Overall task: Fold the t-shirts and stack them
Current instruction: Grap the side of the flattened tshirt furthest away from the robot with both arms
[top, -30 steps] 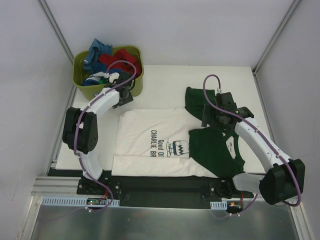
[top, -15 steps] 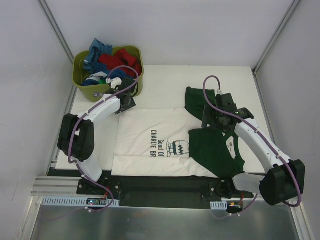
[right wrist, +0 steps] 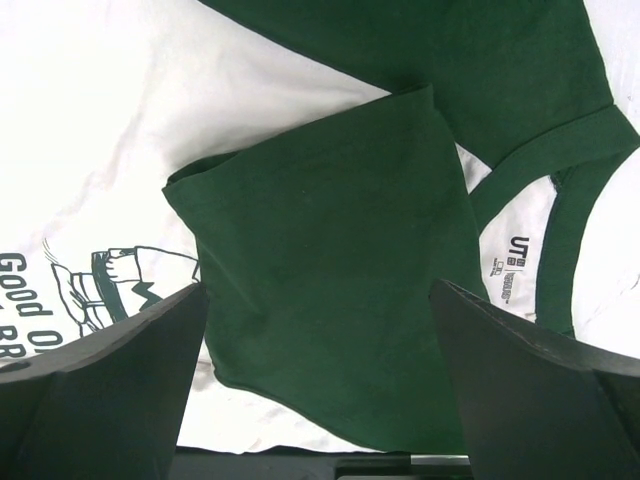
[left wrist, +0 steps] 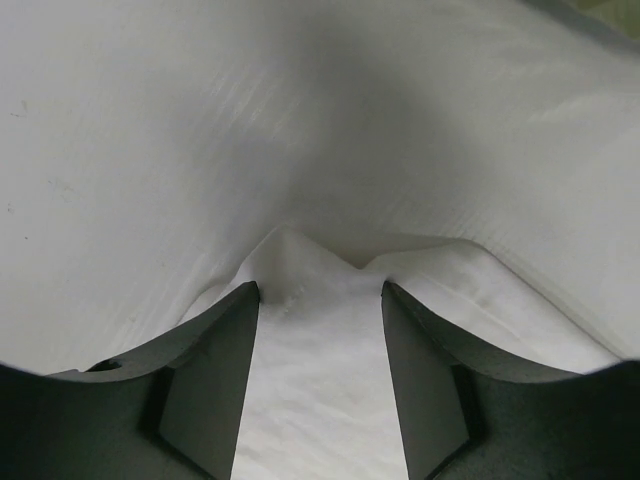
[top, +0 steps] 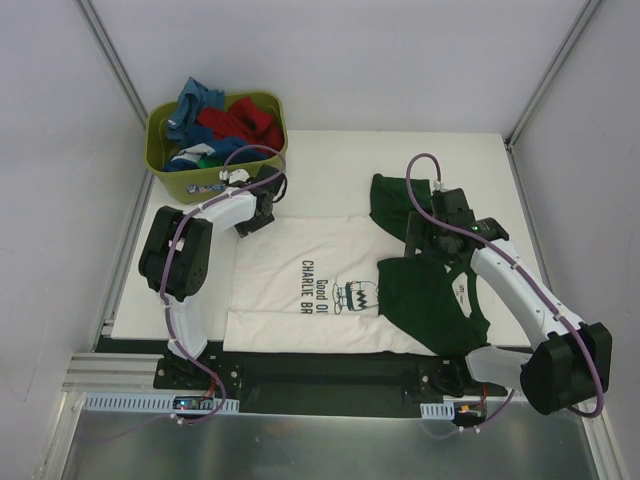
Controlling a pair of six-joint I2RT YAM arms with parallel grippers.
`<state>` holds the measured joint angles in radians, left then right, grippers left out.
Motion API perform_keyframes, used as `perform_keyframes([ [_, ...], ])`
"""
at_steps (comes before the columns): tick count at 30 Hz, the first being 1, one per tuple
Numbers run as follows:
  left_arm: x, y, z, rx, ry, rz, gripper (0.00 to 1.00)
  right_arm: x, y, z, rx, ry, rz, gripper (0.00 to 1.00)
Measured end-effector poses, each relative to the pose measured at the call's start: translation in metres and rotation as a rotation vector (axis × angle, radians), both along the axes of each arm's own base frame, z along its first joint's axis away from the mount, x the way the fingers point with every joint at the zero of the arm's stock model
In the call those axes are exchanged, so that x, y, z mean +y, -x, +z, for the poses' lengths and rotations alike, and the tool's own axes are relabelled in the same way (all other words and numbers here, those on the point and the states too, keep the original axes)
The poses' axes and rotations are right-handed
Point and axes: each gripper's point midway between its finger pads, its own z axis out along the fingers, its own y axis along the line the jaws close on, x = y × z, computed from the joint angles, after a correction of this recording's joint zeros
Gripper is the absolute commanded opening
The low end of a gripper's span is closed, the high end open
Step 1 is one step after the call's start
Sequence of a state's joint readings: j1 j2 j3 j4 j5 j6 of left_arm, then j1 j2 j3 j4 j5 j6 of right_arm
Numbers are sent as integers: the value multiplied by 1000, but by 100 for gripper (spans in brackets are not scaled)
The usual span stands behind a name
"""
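The cream shirt (top: 300,275) lies flat on the counter (top: 330,160), 1 green sleeve (right wrist: 330,260) folded over its right side. Above that sleeve hovers the right end effector (right wrist: 318,290), fingers spread wide. The left end effector (left wrist: 318,295), fingers parted, straddles the shirt's far-left corner. Far left, a tub (top: 158,150) holds more shirts (top: 225,120).
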<state>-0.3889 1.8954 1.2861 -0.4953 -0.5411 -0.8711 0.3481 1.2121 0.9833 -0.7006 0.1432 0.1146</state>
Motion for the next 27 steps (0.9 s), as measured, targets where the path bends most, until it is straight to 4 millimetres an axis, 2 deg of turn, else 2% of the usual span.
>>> perform_keyframes([
  [7,0,-11,7,-40,-4,27,54,-1,0,3,-13,0,2,97],
  [12,4,-17,12,-59,-8,45,52,-1,0,4,-16,3,1,97],
  [17,9,-19,3,-47,-11,65,49,-2,0,4,-17,9,5,97],
  [22,9,-18,-7,-26,-17,74,31,-3,0,3,-15,12,7,97],
  [27,6,-16,-12,-12,-2,72,0,-4,3,-2,-1,18,7,97],
])
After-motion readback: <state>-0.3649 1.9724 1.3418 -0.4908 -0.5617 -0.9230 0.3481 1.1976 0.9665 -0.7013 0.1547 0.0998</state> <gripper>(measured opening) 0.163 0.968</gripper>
